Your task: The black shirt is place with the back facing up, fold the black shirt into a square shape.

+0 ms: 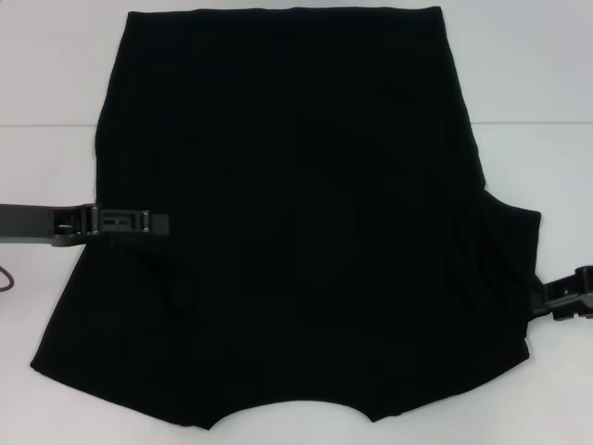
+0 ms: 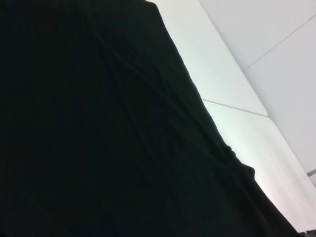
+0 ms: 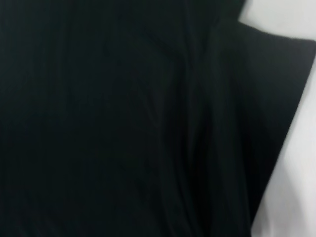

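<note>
The black shirt (image 1: 296, 213) lies spread flat on the white table (image 1: 537, 83), plain side up, with its straight hem far from me and the curved neckline at the near edge. One sleeve (image 1: 510, 250) sticks out on the right. My left gripper (image 1: 156, 222) reaches in low from the left, over the shirt's left edge at about mid-height. My right gripper (image 1: 548, 295) sits at the shirt's right edge, just beside the lower corner of that sleeve. Black fabric (image 2: 98, 123) fills most of the left wrist view, and the shirt (image 3: 123, 123) fills most of the right wrist view.
White tabletop surrounds the shirt on the left, right and far sides (image 2: 237, 74) (image 3: 296, 197). A seam between table panels (image 2: 237, 108) runs across the surface. A dark cable (image 1: 6, 278) shows at the far left edge.
</note>
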You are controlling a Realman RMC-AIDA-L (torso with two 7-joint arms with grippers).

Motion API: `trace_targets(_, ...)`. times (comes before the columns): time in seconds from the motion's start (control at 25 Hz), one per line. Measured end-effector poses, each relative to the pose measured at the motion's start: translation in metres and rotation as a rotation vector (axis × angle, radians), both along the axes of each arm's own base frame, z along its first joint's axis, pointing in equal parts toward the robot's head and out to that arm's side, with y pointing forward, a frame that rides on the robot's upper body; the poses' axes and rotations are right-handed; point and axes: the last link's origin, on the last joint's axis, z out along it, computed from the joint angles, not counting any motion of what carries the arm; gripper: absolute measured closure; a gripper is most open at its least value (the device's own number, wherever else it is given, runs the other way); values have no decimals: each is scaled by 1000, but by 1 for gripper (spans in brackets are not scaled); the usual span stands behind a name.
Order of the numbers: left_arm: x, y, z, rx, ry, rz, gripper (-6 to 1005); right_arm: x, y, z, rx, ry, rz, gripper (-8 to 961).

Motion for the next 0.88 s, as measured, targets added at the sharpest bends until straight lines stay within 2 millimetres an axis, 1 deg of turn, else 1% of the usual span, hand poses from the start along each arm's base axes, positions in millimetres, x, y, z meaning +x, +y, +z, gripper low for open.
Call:
trace_targets(0.12,0,0,0,-1,-1,1,307,1,0,-5,-5,-9,-6,454)
trace_targets(0.36,1,-1,-3,2,-15,-1,307,2,5,-7,28,-17,-10,450)
trace_targets(0.56,1,-2,-3,9,-23,0,308,0,7,-14,34,-19,-8,536)
trace_targets(0.76,1,-2,-2,10,-24,1,308,-1,7,-15,32,-17,-9,622)
trace_targets(0.88,0,-2,-2,12,-24,1,308,0,6,-14,33,-17,-13,724)
